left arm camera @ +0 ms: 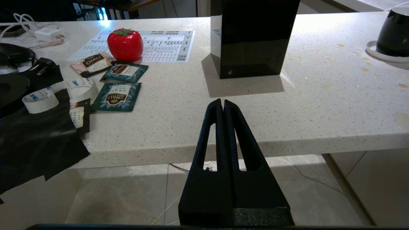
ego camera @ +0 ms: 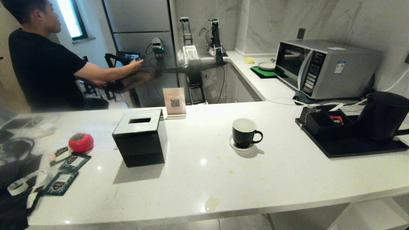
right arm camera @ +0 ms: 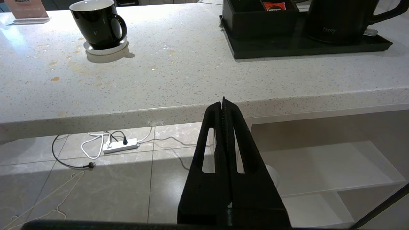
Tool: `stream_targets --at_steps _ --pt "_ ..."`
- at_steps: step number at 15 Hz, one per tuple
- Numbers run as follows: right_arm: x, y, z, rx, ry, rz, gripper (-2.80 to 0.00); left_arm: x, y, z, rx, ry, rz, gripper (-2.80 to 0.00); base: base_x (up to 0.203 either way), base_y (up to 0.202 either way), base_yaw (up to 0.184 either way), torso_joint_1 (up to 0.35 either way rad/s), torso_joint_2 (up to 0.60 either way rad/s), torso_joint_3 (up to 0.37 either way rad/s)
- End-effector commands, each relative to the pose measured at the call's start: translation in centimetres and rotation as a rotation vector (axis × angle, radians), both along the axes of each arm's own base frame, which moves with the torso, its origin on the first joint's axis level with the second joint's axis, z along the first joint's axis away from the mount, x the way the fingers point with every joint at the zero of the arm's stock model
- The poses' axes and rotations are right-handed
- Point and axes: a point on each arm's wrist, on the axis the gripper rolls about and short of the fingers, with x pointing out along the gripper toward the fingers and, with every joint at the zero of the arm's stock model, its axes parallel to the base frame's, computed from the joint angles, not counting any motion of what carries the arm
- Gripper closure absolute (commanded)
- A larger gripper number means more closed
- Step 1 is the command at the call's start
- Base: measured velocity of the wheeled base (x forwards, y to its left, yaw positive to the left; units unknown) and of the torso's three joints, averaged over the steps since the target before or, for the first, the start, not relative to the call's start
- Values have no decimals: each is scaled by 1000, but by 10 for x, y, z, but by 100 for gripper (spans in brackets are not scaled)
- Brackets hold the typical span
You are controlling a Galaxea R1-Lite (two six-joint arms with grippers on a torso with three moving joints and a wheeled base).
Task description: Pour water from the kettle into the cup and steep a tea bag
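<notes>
1. Left gripper (left arm camera: 222,103) and right gripper (right arm camera: 223,102): fingers pressed together, empty, above counter height.
2. Tall matte-black kettle (ego camera: 381,115) on black tray (ego camera: 361,150); black white-lined cup (ego camera: 244,132) mid-counter.
3. Advised: spread right fingers, approach side handle level.

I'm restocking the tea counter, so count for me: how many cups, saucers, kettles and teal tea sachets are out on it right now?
cup: 1
saucer: 1
kettle: 1
teal sachets: 2
Total: 5
</notes>
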Motion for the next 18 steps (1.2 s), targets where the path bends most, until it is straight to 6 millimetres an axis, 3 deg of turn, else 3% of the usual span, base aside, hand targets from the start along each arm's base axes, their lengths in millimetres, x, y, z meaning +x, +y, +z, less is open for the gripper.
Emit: stream_targets --at_steps 1,13,18 --pt "0 0 0 1 3 -1 0 0 0 0 0 -1 1 0 0 0 0 0 0 0" --pt "0 0 0 0 2 -1 0 0 0 0 0 -1 1 0 0 0 0 0 0 0" --pt "7 0 2 -8 83 -5 0 0 0 0 0 -1 1 0 0 0 0 0 0 0"
